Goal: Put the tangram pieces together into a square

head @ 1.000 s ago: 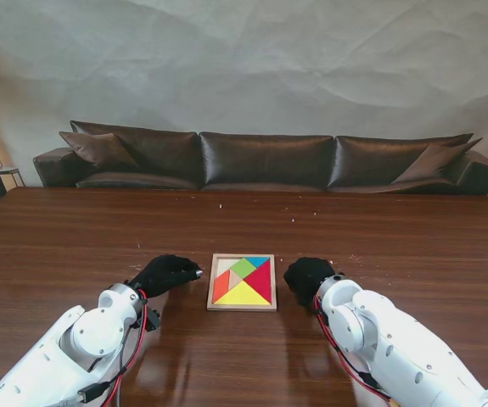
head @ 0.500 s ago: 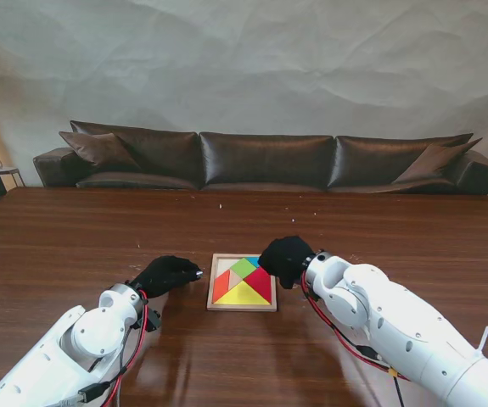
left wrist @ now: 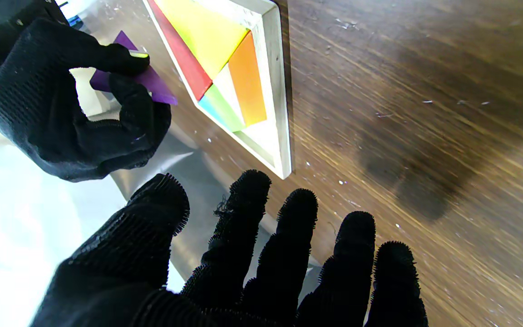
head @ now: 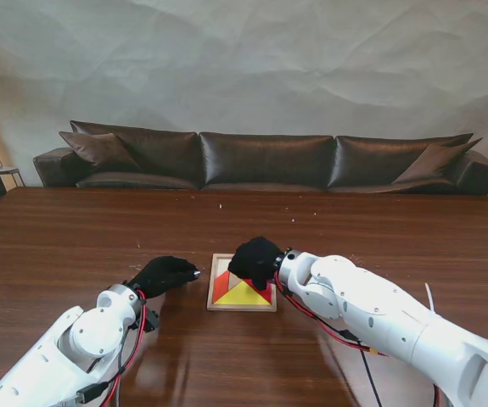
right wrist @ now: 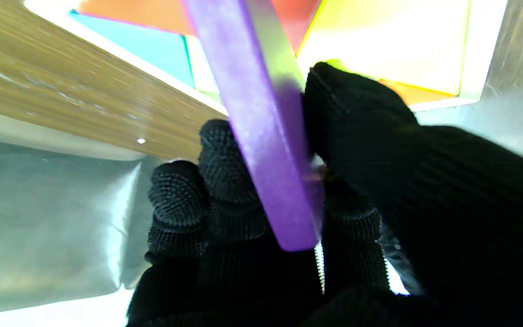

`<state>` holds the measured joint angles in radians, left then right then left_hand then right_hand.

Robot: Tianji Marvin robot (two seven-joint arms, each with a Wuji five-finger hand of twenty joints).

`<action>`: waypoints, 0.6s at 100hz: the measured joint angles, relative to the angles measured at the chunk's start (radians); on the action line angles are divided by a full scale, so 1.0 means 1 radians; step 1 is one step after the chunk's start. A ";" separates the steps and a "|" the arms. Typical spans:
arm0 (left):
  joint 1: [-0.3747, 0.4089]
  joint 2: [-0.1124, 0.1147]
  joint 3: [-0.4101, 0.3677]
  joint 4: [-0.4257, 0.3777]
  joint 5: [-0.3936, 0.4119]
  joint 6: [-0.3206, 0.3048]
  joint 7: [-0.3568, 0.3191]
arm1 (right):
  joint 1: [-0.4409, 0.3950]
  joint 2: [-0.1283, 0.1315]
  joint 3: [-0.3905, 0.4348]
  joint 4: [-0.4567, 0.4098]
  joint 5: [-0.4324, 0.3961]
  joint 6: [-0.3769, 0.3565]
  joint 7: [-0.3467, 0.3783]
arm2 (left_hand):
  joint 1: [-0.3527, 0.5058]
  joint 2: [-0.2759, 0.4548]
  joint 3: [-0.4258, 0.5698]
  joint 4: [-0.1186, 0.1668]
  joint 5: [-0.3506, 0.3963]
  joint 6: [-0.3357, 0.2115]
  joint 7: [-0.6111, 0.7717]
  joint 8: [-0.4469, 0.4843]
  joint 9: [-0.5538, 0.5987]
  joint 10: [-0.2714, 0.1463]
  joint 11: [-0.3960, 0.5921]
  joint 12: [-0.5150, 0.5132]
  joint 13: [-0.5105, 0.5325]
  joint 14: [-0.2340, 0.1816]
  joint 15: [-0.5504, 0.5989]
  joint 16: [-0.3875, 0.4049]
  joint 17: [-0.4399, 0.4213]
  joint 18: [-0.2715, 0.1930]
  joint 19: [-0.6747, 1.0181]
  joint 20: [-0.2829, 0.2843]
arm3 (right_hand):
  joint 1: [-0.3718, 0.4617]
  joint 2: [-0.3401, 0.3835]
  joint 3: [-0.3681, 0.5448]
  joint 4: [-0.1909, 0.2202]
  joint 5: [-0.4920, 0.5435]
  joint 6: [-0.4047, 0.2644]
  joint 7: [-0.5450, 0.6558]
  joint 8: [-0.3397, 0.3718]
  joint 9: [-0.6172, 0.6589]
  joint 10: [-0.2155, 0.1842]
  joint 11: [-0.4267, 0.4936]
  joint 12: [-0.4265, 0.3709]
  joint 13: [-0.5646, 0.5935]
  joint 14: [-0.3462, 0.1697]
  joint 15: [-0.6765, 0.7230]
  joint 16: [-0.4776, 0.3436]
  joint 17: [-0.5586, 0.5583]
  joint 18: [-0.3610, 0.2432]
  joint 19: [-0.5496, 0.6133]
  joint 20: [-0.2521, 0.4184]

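right hand (head: 255, 261) pinches purple piece (right wrist: 268, 136) between thumb and fingers, frame centre, over far part of wooden tray (head: 210, 301) | left hand (head: 164, 275) empty, fingers spread, above table (head: 74, 237) left of tray | tray shows yellow (head: 245, 295) and orange (head: 221, 288) pieces seated

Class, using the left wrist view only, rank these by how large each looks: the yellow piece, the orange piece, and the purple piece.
1. yellow piece, though cut off by the view's edge.
2. orange piece.
3. purple piece, partly hidden by the right hand holding it, so its true size is unsure.
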<state>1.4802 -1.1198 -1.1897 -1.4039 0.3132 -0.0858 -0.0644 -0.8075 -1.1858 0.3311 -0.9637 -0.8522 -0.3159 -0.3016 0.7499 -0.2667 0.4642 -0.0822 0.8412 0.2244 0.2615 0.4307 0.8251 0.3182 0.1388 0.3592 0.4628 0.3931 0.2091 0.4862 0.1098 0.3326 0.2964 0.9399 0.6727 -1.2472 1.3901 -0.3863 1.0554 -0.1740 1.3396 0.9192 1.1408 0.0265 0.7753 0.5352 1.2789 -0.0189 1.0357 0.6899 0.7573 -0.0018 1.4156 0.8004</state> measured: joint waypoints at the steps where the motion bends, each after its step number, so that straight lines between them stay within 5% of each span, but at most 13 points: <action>1: 0.000 0.000 -0.001 0.000 0.000 0.001 0.000 | 0.003 -0.003 -0.004 0.006 0.000 -0.003 -0.006 | 0.000 0.000 0.000 0.000 0.000 0.000 0.000 0.000 0.000 0.000 0.000 0.000 0.000 0.000 0.000 0.000 0.000 0.000 0.000 0.000 | 0.000 0.000 0.000 0.000 0.000 0.000 0.000 0.000 -0.008 0.000 0.004 0.000 0.000 -0.001 0.000 0.000 0.000 0.000 0.000 0.000; 60: 0.021 0.000 -0.020 -0.013 -0.001 0.036 0.006 | 0.112 -0.189 -0.193 0.345 0.049 -0.171 -0.215 | 0.000 0.000 0.000 0.000 0.000 0.002 0.000 0.000 0.000 0.000 0.000 0.000 0.005 0.001 0.000 0.000 0.000 0.000 0.000 0.000 | 0.000 0.000 -0.002 0.000 -0.035 -0.033 -0.031 -0.091 -0.061 -0.015 0.074 0.011 -0.001 -0.009 -0.028 -0.019 0.001 -0.013 -0.040 0.000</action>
<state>1.5007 -1.1200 -1.2093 -1.4170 0.3123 -0.0498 -0.0587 -0.6957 -1.3752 0.1380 -0.6186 -0.8032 -0.4871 -0.5163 0.7503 -0.2667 0.4642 -0.0822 0.8412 0.2260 0.2615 0.4307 0.8251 0.3186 0.1388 0.3592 0.4678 0.3939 0.2091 0.4862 0.1103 0.3327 0.2964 0.9402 0.6728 -1.2472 1.3885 -0.3864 1.0209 -0.2074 1.3084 0.8286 1.0798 0.0120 0.8490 0.5459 1.2783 -0.0279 1.0080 0.6714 0.7580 -0.0151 1.3757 0.8004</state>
